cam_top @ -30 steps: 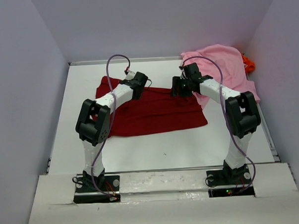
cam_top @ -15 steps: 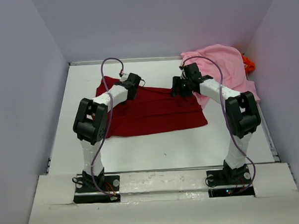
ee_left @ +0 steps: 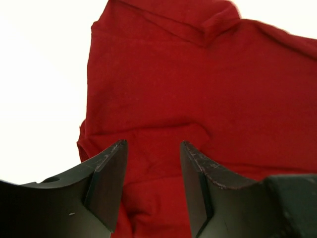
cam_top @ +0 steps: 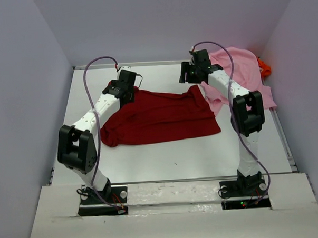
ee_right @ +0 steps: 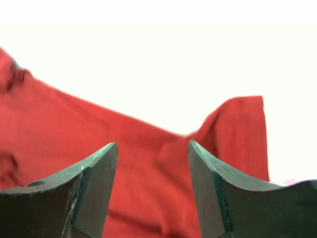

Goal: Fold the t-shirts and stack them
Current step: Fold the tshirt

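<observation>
Showing the workspace from above and from both wrists, read from left to right. At the left, the left arm (cam_top: 95,108) now reaches, bent at the elbow, toward the far left of the table (cam_top: 176,158). One second earlier it was also bent, with its wrist nearer the table's middle. The left gripper (ee_left: 152,144) hangs over the far left part of the dark red t-shirt (cam_top: 164,116). Its fingers (ee_left: 106,173) stand apart, with red cloth visible through the gap and nothing clamped.

The dark red t-shirt lies spread across the middle of the table, wider than it is deep. Its outline has changed: the near left corner sits farther left than before. The far right corner, earlier covered by the right gripper (ee_right: 151,145), now shows as a small peaked fold.

The right gripper has drawn back toward the far edge of the table and is poised just beyond the shirt's far right corner. Its fingers are likewise apart and hold nothing; its wrist view shows red cloth below them and white table beyond. The right arm (cam_top: 229,92) is stretched farther than it was a second ago.

To the right, the light pink t-shirt (cam_top: 244,68) lies crumpled in the far right corner, partly behind the right arm, and its near edge meets the right edge of the dark red one. Its position is unchanged. At the far right, the bright orange t-shirt (cam_top: 264,68) shows only as a small patch against the wall, beside the pink cloth.
</observation>
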`<state>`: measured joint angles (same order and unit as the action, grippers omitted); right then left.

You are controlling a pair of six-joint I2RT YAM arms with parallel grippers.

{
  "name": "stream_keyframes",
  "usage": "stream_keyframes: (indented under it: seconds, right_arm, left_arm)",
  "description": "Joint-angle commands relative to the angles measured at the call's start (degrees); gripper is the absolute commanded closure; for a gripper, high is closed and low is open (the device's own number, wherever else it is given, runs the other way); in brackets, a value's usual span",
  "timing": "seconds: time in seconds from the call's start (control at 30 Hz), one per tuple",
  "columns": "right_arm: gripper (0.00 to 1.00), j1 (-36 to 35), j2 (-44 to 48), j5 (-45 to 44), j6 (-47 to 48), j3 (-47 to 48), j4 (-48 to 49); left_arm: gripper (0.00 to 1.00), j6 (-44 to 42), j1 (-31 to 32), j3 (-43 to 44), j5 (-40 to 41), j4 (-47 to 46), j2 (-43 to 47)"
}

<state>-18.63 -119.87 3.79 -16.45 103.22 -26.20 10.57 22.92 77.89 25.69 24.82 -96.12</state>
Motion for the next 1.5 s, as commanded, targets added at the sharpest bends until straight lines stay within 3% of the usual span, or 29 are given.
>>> stream_keyframes:
  seconds: [0.0,0.1,0.27,0.53,1.07,1.17,1.3,1.43,1.47]
  right_arm:
    - [0.36,3.9,-7.0,-0.3,-0.5,8.6,-4.9]
    - [0.36,5.9,-9.9,2.4,-2.4,11.1,-5.4]
    - [0.36,8.0,-15.3,-0.8,-1.6,17.4,-8.7]
    - [0.37,9.1,-16.8,-2.0,-0.3,17.9,-8.9]
    - [0.38,9.1,-23.0,3.8,-1.7,23.0,-8.9]
    - [0.41,9.1,-24.3,5.0,-2.1,23.7,-8.9]
    - [0.53,9.1,-25.3,6.5,-2.1,23.7,-8.8]
    - [0.70,9.1,-24.9,7.3,-2.4,22.4,-8.6]
    - [0.68,9.1,-24.6,7.1,-2.4,22.0,-8.6]
  left_arm:
    - [0.41,0.2,1.9,-3.1,-2.2,-2.8,7.1]
    - [0.41,-0.1,3.4,-5.0,-1.8,-4.6,10.6]
    - [0.41,-0.2,4.3,-7.9,-3.8,-7.5,14.4]
    - [0.41,0.0,4.4,-8.2,-6.7,-8.1,15.4]
    - [0.42,-0.7,4.4,-8.5,-5.0,-8.2,14.7]
    - [0.42,-0.6,4.4,-8.4,-5.0,-8.0,14.5]
    - [0.42,-0.8,4.4,-8.5,-4.4,-8.0,14.3]
    - [0.42,-1.0,4.3,-8.2,-3.6,-7.8,13.8]
    - [0.42,-1.0,4.3,-8.3,-3.5,-7.8,13.8]
